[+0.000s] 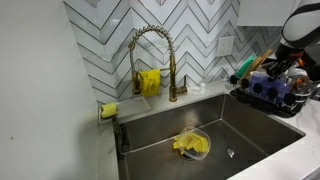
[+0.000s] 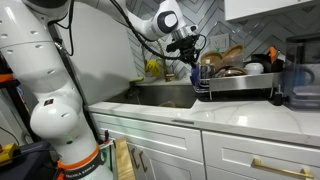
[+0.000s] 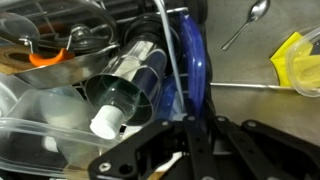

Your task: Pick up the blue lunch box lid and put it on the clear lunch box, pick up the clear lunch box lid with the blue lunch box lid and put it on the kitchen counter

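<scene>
Blue lunch box lid (image 3: 194, 70) stood on edge in dish rack (image 2: 236, 86), near clear bottle (image 3: 130, 88). Gripper (image 3: 200, 130) sat at lid's edge; jaws closed on it. Kitchen counter (image 2: 230, 116) ran before rack, sink (image 1: 250, 128) alongside.

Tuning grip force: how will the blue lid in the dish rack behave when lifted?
Probably light and fairly stiff: the blue lid looks like thin plastic. It stands on edge beside a clear bottle, so it may tip or snag. Its glossy face could slip in the jaws.
</scene>
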`<state>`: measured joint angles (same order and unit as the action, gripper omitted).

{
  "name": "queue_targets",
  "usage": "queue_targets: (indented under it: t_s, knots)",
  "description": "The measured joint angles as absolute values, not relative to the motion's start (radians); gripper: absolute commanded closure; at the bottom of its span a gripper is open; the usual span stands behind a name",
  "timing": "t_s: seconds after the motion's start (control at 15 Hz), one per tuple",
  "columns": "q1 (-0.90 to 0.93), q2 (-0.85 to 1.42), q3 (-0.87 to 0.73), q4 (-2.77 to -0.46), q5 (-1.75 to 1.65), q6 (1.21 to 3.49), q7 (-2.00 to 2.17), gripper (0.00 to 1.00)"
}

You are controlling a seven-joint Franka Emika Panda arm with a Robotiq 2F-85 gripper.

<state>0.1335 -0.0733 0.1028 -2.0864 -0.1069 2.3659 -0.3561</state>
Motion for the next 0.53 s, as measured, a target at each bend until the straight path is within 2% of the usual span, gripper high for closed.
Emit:
queue_targets:
  t_s: [0.53]
  knots:
    - [0.133,-0.133,0.103,-2.067,-0.107,2.348,-0.357,0.98]
